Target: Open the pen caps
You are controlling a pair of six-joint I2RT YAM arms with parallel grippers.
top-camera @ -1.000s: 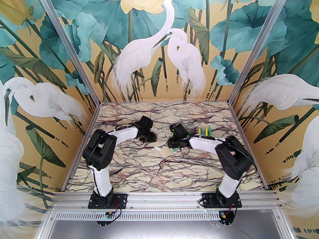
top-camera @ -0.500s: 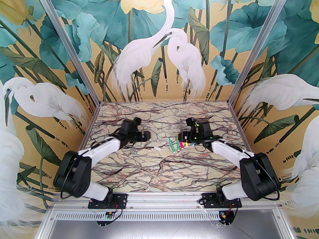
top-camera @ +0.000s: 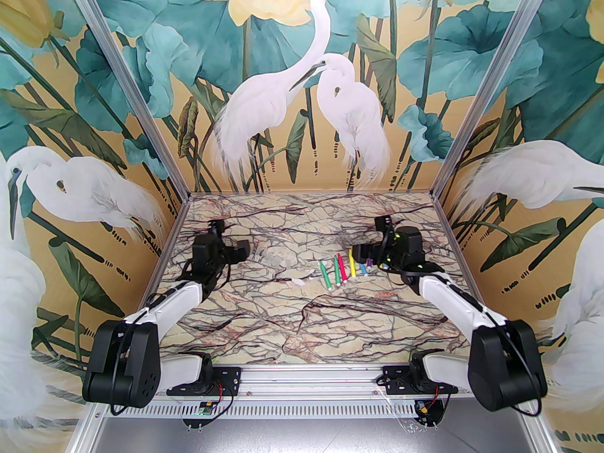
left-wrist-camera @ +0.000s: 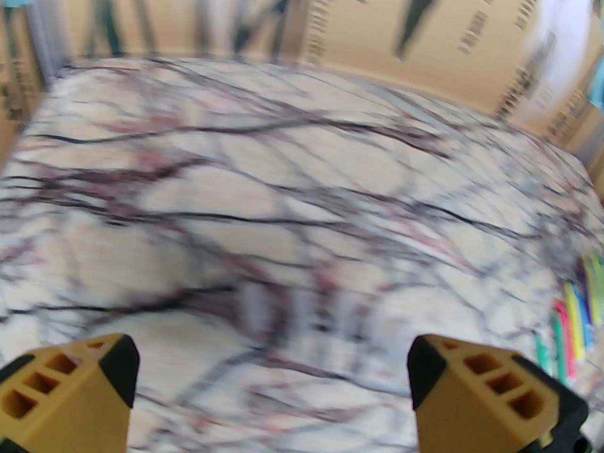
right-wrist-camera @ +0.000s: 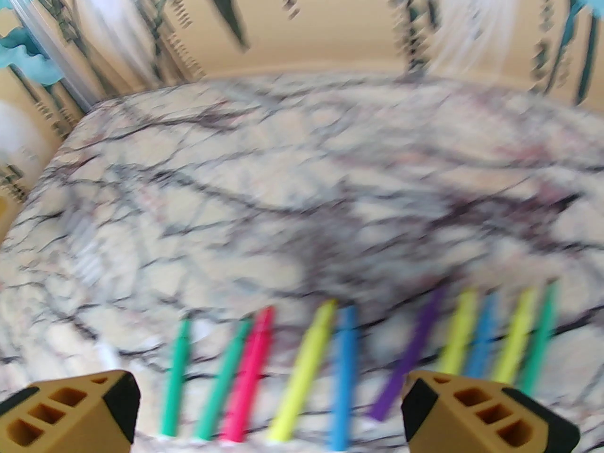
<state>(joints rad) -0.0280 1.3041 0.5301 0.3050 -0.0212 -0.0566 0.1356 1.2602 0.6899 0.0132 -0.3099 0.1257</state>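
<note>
Several pens (top-camera: 338, 272) in green, pink, yellow, blue and purple lie side by side on the marble table (top-camera: 302, 328), right of centre. In the right wrist view the same pens (right-wrist-camera: 306, 371) form a blurred row, with my open right gripper (right-wrist-camera: 270, 387) just before them. From above, the right gripper (top-camera: 373, 239) stands open over the right part of the row, holding nothing. My left gripper (top-camera: 231, 241) stands open and empty at the table's left. Faint clear shapes that look like pen caps (top-camera: 272, 258) lie between the grippers, and blurred pen caps (left-wrist-camera: 292, 307) show ahead of the left gripper (left-wrist-camera: 273, 361).
A small white scrap (top-camera: 298, 281) lies left of the pens. Painted walls close the table (left-wrist-camera: 188, 205) at the back and on both sides. Both arms are folded back low towards their own sides.
Both arms have swung outward and back from the middle of the table. Both grippers have opened wide. The pens that the right gripper covered now lie in plain view.
</note>
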